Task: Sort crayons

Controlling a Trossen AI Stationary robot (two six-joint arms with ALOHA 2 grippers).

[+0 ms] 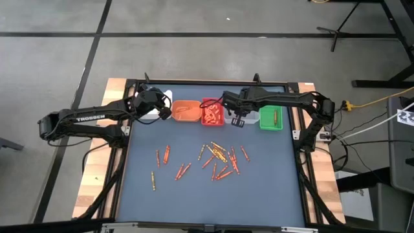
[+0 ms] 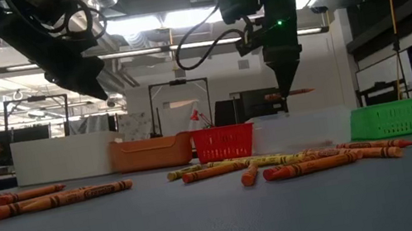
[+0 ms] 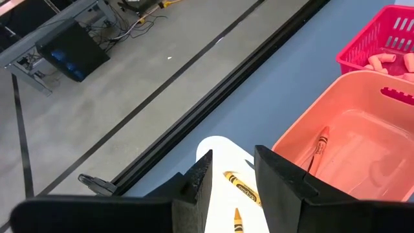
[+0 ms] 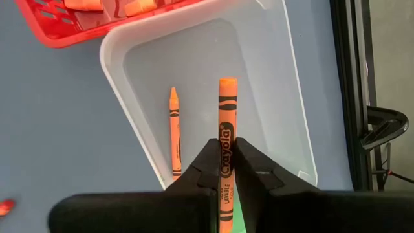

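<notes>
My right gripper (image 4: 226, 152) is shut on an orange crayon (image 4: 227, 110) above the clear bin (image 4: 278, 77), where another orange crayon (image 4: 174, 133) lies on the floor. My left gripper (image 3: 231, 171) stands open over the white bin (image 3: 217, 147), which holds two yellow crayons (image 3: 242, 188); nothing is between its fingers. The orange bin (image 3: 362, 129) has one crayon (image 3: 320, 145) in it. Several more crayons (image 1: 217, 158) lie loose on the blue mat. My right gripper pinches the orange crayon about its middle (image 4: 226, 139) between its two fingers. The fingers come steeply from above and lie across the crayon. The crayon (image 2: 288, 94) sits level in the hold, lifted clear above the clear bin.
The bins stand in a row at the mat's far edge: white, orange (image 1: 186, 111), red (image 1: 212, 111), clear, green (image 1: 272, 118). The red bin holds several thick pink-orange pieces and the green one holds one crayon. A second, looser scatter of crayons (image 1: 165, 155) lies toward the left.
</notes>
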